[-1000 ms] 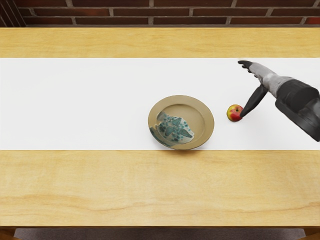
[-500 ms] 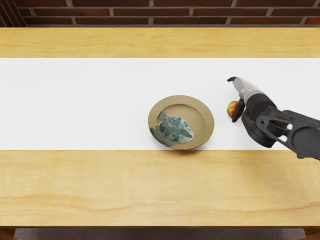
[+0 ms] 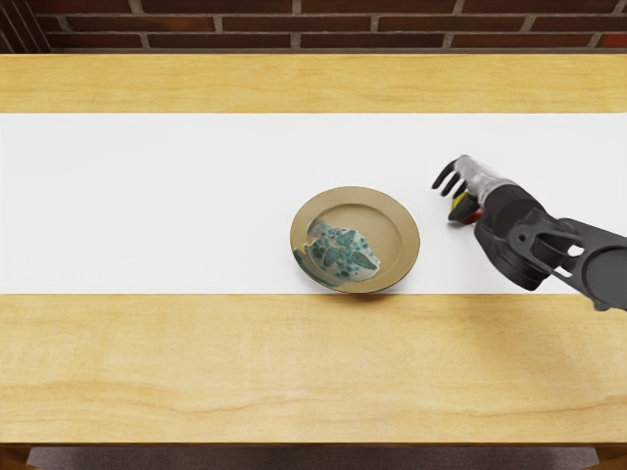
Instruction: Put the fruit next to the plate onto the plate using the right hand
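A tan plate [image 3: 400, 223] with a blue-green pattern lies on the white runner at the centre of the head view. Just to its right is the red and yellow apple [image 3: 459, 207], mostly hidden, with only a sliver showing under the hand. My right hand [image 3: 454, 190] comes in from the right edge and sits over the apple, its dark fingers [image 3: 444, 177] spread open above it. The hand and apple are a short gap to the right of the plate's rim. The left arm does not show.
A white runner [image 3: 176, 206] crosses the wooden table [image 3: 294, 372] from left to right. A brick wall [image 3: 313, 24] stands behind the far edge. The right forearm [image 3: 558, 250] lies low over the runner's right end.
The right hand has swung over the apple and spread its fingers above it, covering most of the fruit. The apple has stayed beside the plate, and the plate has not moved.
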`<action>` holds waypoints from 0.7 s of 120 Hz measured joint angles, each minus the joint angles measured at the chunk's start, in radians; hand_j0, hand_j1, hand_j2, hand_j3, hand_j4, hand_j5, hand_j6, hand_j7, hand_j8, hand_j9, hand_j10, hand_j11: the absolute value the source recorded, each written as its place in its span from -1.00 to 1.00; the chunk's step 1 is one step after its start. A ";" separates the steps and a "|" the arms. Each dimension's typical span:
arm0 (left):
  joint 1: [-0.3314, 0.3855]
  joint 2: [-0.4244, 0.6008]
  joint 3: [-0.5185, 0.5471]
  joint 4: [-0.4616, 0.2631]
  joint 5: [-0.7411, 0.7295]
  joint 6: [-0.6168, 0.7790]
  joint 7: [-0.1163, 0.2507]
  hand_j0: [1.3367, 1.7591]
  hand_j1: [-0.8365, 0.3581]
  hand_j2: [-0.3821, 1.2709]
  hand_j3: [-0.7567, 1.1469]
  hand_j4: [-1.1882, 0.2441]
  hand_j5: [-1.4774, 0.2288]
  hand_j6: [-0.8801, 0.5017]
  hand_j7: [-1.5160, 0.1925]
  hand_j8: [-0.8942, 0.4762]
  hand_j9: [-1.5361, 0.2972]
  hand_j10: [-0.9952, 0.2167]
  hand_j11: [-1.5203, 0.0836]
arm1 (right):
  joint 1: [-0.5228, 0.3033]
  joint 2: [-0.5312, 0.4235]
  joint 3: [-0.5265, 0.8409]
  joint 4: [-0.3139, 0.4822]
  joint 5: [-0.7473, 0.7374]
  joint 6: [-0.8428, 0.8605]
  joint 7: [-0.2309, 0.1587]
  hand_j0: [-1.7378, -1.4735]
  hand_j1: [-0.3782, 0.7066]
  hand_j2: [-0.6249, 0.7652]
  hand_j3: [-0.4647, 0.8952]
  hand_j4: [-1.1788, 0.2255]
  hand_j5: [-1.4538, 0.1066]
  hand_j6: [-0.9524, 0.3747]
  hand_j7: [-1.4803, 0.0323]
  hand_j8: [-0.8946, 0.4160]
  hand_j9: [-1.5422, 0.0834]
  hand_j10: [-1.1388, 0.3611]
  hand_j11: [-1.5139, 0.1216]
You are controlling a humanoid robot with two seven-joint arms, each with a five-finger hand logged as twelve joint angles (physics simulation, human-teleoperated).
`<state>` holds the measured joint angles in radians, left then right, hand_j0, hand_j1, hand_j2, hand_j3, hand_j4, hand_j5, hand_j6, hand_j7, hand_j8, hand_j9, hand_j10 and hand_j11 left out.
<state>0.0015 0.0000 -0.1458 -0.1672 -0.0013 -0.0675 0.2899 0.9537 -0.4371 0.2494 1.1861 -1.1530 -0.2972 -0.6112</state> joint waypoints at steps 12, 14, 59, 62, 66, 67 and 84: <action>0.000 0.000 0.000 0.000 0.000 0.000 0.000 0.52 0.96 -0.54 -0.20 0.64 0.72 0.26 0.76 0.29 0.66 0.63 0.88 | -0.002 -0.011 0.013 0.007 0.004 0.000 0.000 -0.38 0.23 0.01 -0.32 -0.20 -0.18 -0.51 -0.11 -0.44 -0.11 -0.04 -0.14; 0.000 0.000 0.000 0.000 0.000 0.000 0.000 0.52 0.96 -0.54 -0.20 0.64 0.72 0.26 0.76 0.29 0.66 0.63 0.88 | -0.002 -0.013 0.018 0.008 0.007 0.000 -0.001 -0.38 0.23 0.02 -0.32 -0.22 -0.20 -0.52 -0.13 -0.44 -0.12 -0.05 -0.16; 0.000 0.000 0.000 0.000 0.000 0.000 0.000 0.52 0.96 -0.54 -0.20 0.64 0.72 0.26 0.76 0.29 0.66 0.63 0.88 | -0.004 -0.027 0.158 0.074 0.091 0.002 -0.001 -0.37 0.30 0.27 -0.32 -0.39 -0.43 -0.71 -0.35 -0.44 -0.34 -0.04 -0.36; 0.000 0.000 0.000 0.000 0.000 0.000 0.000 0.52 0.96 -0.54 -0.20 0.64 0.72 0.26 0.76 0.29 0.66 0.63 0.88 | -0.004 -0.028 0.166 0.077 0.093 0.002 0.000 -0.37 0.29 0.29 -0.32 -0.40 -0.44 -0.72 -0.36 -0.46 -0.34 -0.05 -0.37; 0.000 0.000 0.000 0.000 0.000 0.000 0.000 0.52 0.97 -0.54 -0.20 0.64 0.72 0.26 0.76 0.29 0.66 0.63 0.88 | -0.005 -0.029 0.175 0.081 0.094 0.002 0.000 -0.37 0.29 0.30 -0.32 -0.40 -0.44 -0.72 -0.36 -0.48 -0.35 -0.07 -0.37; 0.000 0.000 0.000 0.000 0.000 0.000 0.000 0.52 0.96 -0.54 -0.20 0.64 0.72 0.26 0.76 0.29 0.66 0.63 0.88 | -0.005 -0.030 0.177 0.082 0.094 0.002 0.000 -0.37 0.29 0.31 -0.32 -0.40 -0.44 -0.72 -0.36 -0.48 -0.35 -0.07 -0.37; 0.000 0.000 0.000 0.000 0.000 0.000 0.000 0.52 0.96 -0.54 -0.20 0.64 0.72 0.26 0.76 0.29 0.66 0.63 0.88 | -0.010 -0.039 0.201 0.089 0.097 0.003 0.000 -0.37 0.25 0.31 -0.32 -0.41 -0.46 -0.74 -0.38 -0.54 -0.36 -0.11 -0.39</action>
<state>0.0015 0.0000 -0.1458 -0.1672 -0.0014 -0.0675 0.2899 0.9440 -0.4757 0.4501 1.2754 -1.0565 -0.2945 -0.6111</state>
